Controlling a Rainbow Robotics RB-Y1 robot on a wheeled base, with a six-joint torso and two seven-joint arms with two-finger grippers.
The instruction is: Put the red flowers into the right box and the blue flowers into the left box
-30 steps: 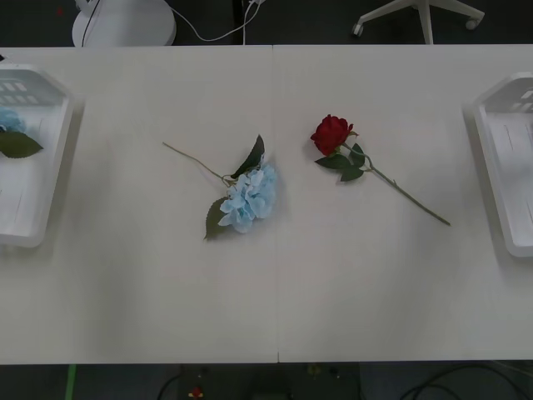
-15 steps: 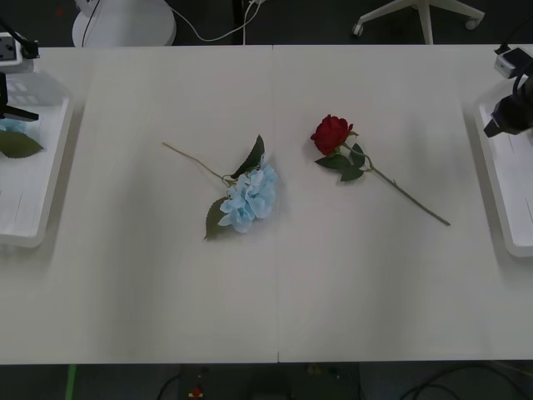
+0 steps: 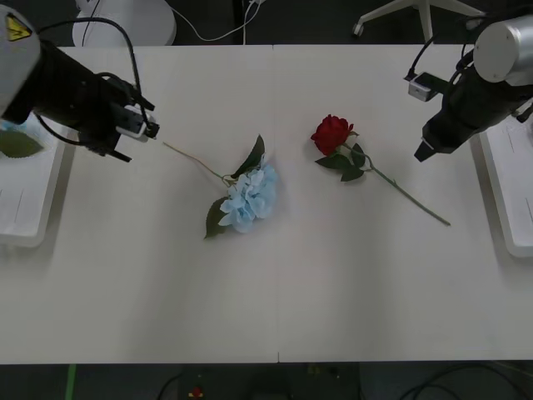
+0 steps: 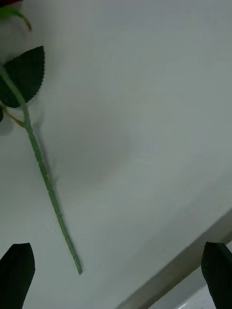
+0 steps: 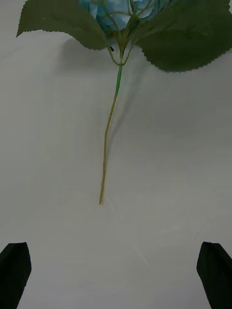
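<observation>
One of the blue flowers (image 3: 248, 198) lies at the table's middle, its tan stem (image 5: 108, 140) pointing toward my left gripper (image 3: 140, 127). That gripper (image 5: 116, 277) is open just short of the stem's tip, holding nothing. One of the red flowers (image 3: 331, 133) lies right of centre with its green stem (image 4: 46, 178) running toward the right box (image 3: 504, 187). My right gripper (image 3: 423, 152) hovers open above and beside that stem's far half, and it too (image 4: 116, 277) is empty. The left box (image 3: 29, 200) holds a green leaf (image 3: 15, 144) of another flower, mostly hidden by my left arm.
The two boxes sit at the table's far left and far right edges. White table surface lies between and in front of the flowers. Behind the table's back edge stand a white round base (image 3: 123, 21) and chair legs (image 3: 420, 15).
Both arms have swung in from the sides toward the middle, the left toward the blue flower's stem, the right toward the rose's stem. The flowers have not moved.
</observation>
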